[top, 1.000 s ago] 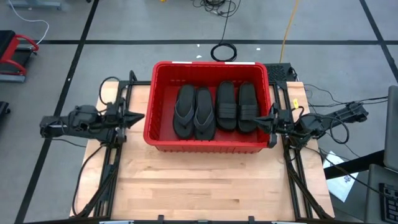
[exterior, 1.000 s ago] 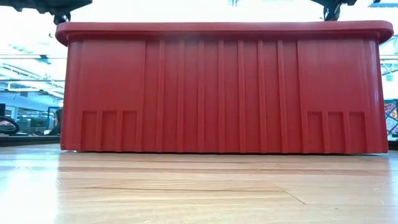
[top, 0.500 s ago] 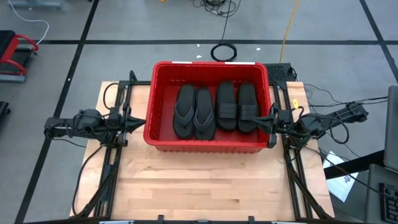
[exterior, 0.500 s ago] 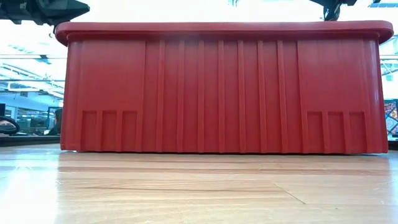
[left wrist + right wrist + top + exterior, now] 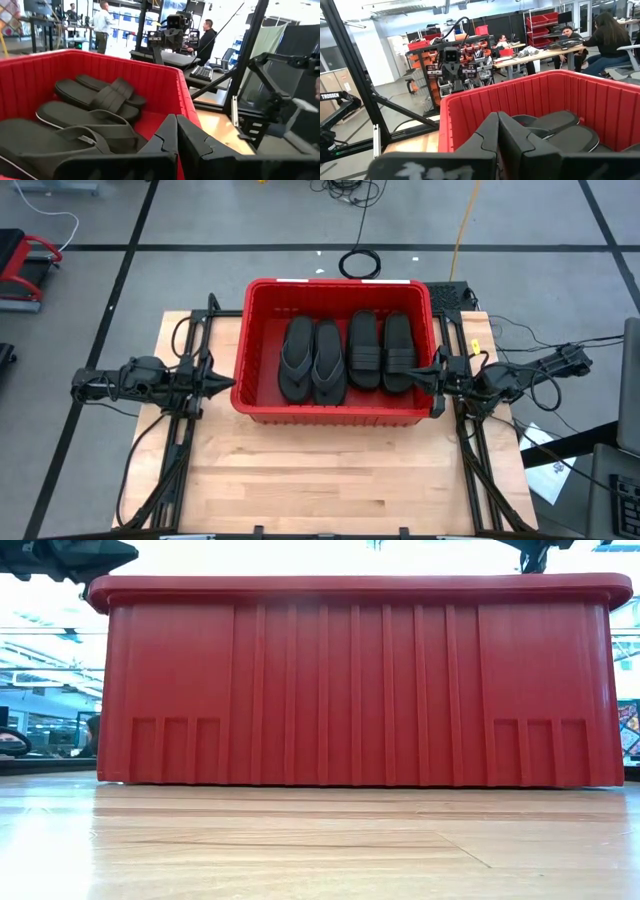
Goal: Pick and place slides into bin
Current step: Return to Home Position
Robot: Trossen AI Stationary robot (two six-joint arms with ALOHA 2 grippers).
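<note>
The red bin (image 5: 335,408) stands on the wooden table toward its far edge. Inside lie black slides side by side: two thong flip-flops (image 5: 312,360) on the left and two band-strap slides (image 5: 381,350) on the right, soles down on the bin floor. They also show in the left wrist view (image 5: 85,115). My left gripper (image 5: 228,383) is shut and empty, just outside the bin's left wall. My right gripper (image 5: 434,374) is shut and empty, at the bin's right rim. In the low view the bin's near wall (image 5: 355,680) hides the slides.
Bare wooden table (image 5: 330,470) lies in front of the bin. Black arm frames run along both table sides (image 5: 175,450) (image 5: 480,460). People sit and stand at benches in the room beyond (image 5: 605,35) (image 5: 205,35).
My left gripper has gone toward the table's near edge, closer to the bin's left wall. The right arm, the bin and the slides have kept still.
</note>
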